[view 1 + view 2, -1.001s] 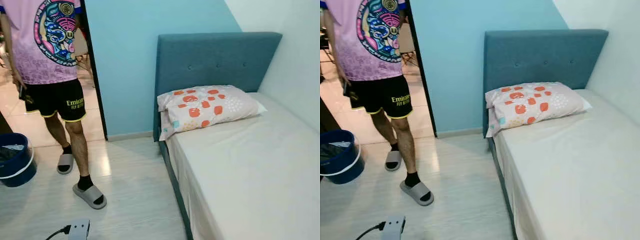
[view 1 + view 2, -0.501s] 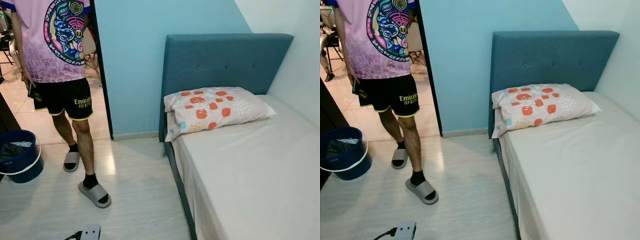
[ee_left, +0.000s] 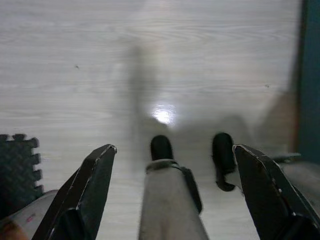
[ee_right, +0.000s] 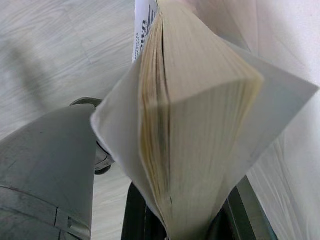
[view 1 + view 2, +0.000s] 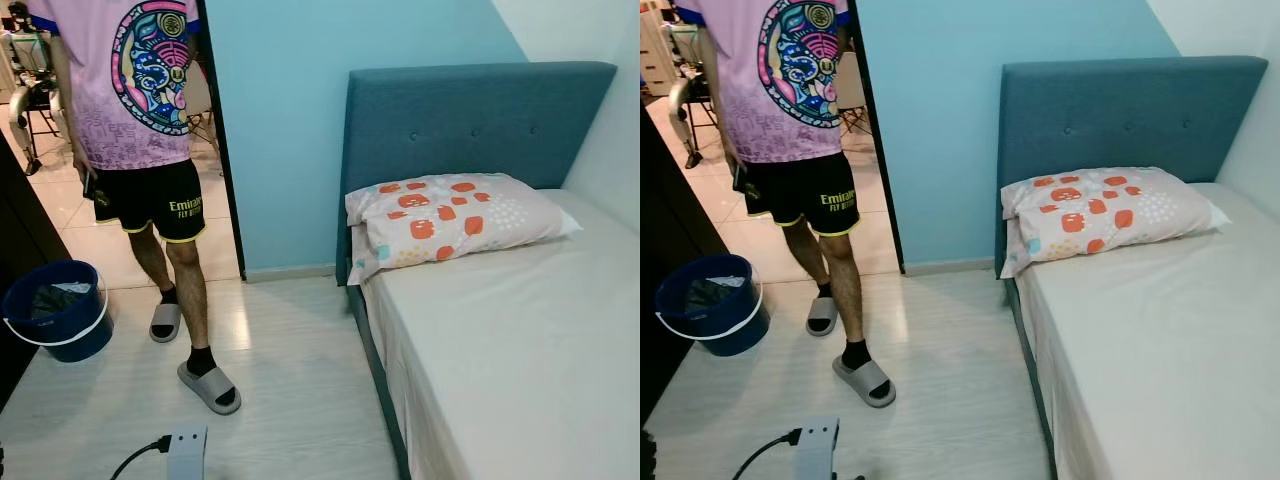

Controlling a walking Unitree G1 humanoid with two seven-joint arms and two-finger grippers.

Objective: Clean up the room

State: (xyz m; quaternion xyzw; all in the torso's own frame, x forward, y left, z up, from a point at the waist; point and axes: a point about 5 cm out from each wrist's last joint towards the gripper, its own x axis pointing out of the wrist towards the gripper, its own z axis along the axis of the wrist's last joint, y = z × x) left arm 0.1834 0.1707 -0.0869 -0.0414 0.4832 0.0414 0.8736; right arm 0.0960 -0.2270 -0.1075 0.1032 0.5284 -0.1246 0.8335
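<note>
Here the right gripper (image 4: 185, 227) is clamped on a thick book (image 4: 200, 125), seen edge-on in the right wrist view: a block of yellowed pages fanning slightly between pale covers, with dark print on the part of the cover farthest from the fingers. The book sticks out from between the black fingers, above pale wood-look floor (image 5: 290, 390), with the white sheet of the bed (image 5: 520, 360) close beside it and a grey robot leg on its other side. The left gripper (image 3: 175, 195) hangs with its two fingers spread wide and nothing between them, pointing down at the floor; a grey leg and two dark feet lie just beyond the fingers, and a corner of a dark foam mat (image 3: 17, 165) sits near one finger. From the head views, going left to right: a dark blue bucket (image 5: 60, 320) with a white band holds a dark liner and some crumpled material; a person (image 5: 150, 150) in a pink patterned shirt, black shorts and grey slides stands in the doorway; a grey part of the robot's arm juts into view above the floor; then the teal headboard (image 5: 470, 120) and a pillow (image 5: 450, 220) with orange blotches at the head of the bed.
</note>
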